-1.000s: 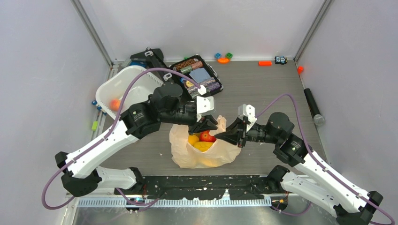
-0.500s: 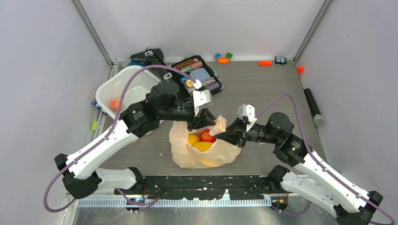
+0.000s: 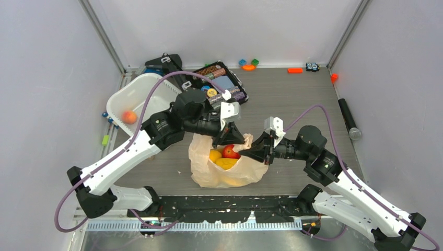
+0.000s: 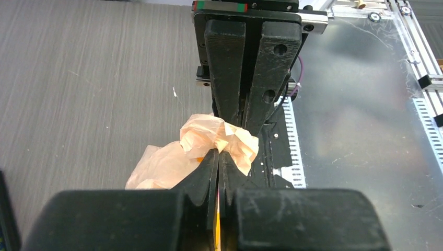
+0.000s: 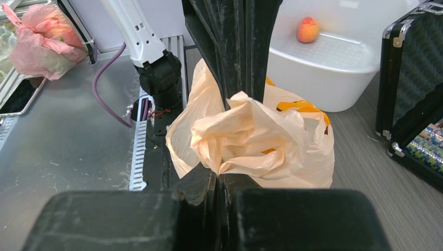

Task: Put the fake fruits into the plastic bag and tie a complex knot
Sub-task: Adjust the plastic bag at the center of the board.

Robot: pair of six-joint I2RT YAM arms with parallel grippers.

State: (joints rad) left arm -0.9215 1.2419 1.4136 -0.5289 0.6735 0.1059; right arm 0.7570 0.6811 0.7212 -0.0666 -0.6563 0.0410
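Pinching the gathered top of the plastic bag (image 3: 219, 175) with the left gripper (image 3: 228, 138), jaws pressed together on the crumpled pale peach film with no gap to be seen. Meeting it almost tip to tip with the right gripper (image 3: 249, 151), likewise clamped tight on a bunched wad of the same film and reaching in from the side away from the white tub (image 3: 117, 97). From the left wrist, only a puff of wrinkled film standing proud between the two sets of closed black fingers; from the right wrist, much the same, with a larger crumpled fold spilling over the near tips and orange print showing through it. Resting on the grey table (image 3: 292, 104), to the right of the white tub and nearer the arm bases than it, with the lower body slumped wide and the mouth gaping below the pinched film. Inside, some of the fake fruits: a red apple (image 3: 230, 151) just beside two yellow fruits (image 3: 224, 163), all low in the opening. Lying alone on the floor of the white tub, well apart from the rest, a small orange fruit (image 3: 128, 116). Just right of the white tub and a little farther back, a black case (image 3: 237, 86) lying open with small packed items in it.
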